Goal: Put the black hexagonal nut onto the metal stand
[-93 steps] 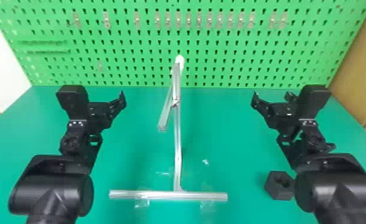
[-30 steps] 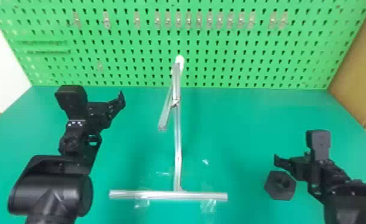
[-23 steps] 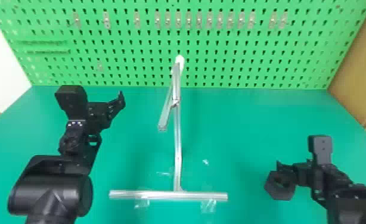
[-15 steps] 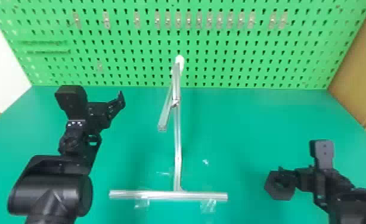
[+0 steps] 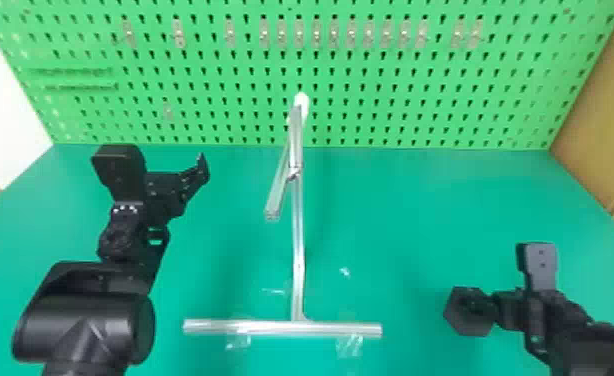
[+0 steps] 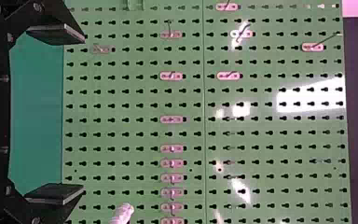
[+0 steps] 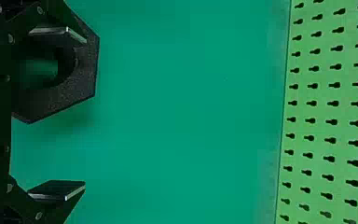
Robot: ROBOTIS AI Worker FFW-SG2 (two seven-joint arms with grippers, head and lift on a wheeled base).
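Observation:
In the head view my right gripper [image 5: 488, 306] is at the black hexagonal nut [image 5: 458, 316], which lies on the green table at the right. The right wrist view has my right gripper [image 7: 74, 112] wide open, with one finger over the nut [image 7: 80, 86] beside its round hole and the other over bare table; whether that finger touches the nut I cannot tell. My left gripper [image 5: 202, 169] is parked at the left in the head view, and open in the left wrist view [image 6: 77, 112]. Between the arms stands the metal stand [image 5: 298, 260]; its white tip [image 6: 122, 214] appears there too.
Behind the table rises a green pegboard [image 5: 401, 107] carrying a row of small hooks. The stand's foot bar [image 5: 281, 327] runs crosswise near the front, with clear tape at it. A slanting bar [image 5: 277, 197] juts forward from the upright. Green table [image 5: 396, 210] stretches between stand and right arm.
My right gripper has come down and nearer from above the table's right side to the nut, then shifted slightly further toward the front. The nut, stand and left arm hold their places.

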